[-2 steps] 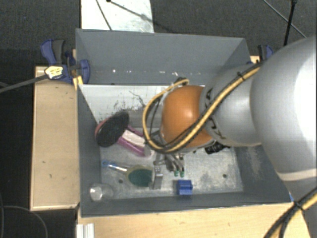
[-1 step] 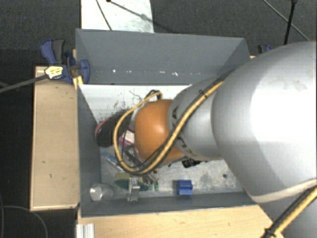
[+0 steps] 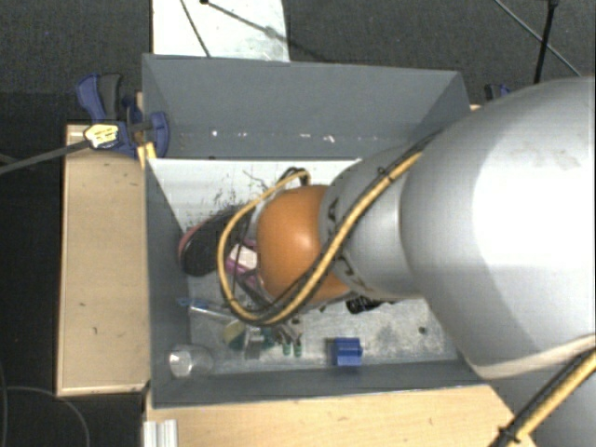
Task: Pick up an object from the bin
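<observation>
The arm [image 3: 503, 240] reaches into the bin [image 3: 298, 110] from the right, and its orange cover [image 3: 289, 245] hangs over the left half of the floor with a yellow cable [image 3: 331, 240] looped round it. The gripper [image 3: 261, 329] sits under the cover's lower edge, mostly hidden. Whether it is wide, narrow or holding something cannot be told.

Closest to it are the green bits [image 3: 256, 340], a small tangle of green and dark pieces on the floor near the front wall, left of the middle. They are too small and too covered to give a long axis or a heading, and contact with the gripper cannot be judged.

Just left of the cover lies a dark thing [image 3: 200, 248], rounded and black with a reddish edge on its upper left. Its long axis runs from lower left to upper right, and the upper right end goes under the cover. A pink thing [image 3: 244, 261] shows between it and the cover.

A thin pale stick [image 3: 209, 311] lies on the floor left of the green bits, nearly level and dipping a little to the right. A clear cylinder [image 3: 183, 360] lies in the front left corner. A blue block [image 3: 345, 352] lies by the front wall, to the right of the green bits and apart from them.
</observation>
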You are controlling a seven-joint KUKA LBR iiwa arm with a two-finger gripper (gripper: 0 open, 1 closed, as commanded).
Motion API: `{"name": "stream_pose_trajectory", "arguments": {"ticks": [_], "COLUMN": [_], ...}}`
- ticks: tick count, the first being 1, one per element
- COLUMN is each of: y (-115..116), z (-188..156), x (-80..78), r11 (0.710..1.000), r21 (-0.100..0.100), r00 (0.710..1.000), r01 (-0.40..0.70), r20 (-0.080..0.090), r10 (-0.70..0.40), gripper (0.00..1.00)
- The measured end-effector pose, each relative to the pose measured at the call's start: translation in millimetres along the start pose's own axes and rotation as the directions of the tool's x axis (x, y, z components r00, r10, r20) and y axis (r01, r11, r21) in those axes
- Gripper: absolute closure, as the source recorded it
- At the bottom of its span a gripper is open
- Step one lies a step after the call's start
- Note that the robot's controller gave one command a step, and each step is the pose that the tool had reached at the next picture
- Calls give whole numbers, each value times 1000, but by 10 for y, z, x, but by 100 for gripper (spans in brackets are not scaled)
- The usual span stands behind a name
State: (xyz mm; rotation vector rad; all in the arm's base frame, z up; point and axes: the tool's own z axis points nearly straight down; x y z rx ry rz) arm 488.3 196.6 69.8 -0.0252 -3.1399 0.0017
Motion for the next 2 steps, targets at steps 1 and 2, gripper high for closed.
{"name": "stream_pose_trajectory", "arguments": {"ticks": [1,2], "y": [16,61], "z": [-1019,-2033], "x": [-19,-108], "r11": [1000,1000], "r21": [-5,-6], "r00": [1000,1000], "r01": [3,18], "r20": [10,12], "r10": [-3,-18], "gripper": [100,100]}}
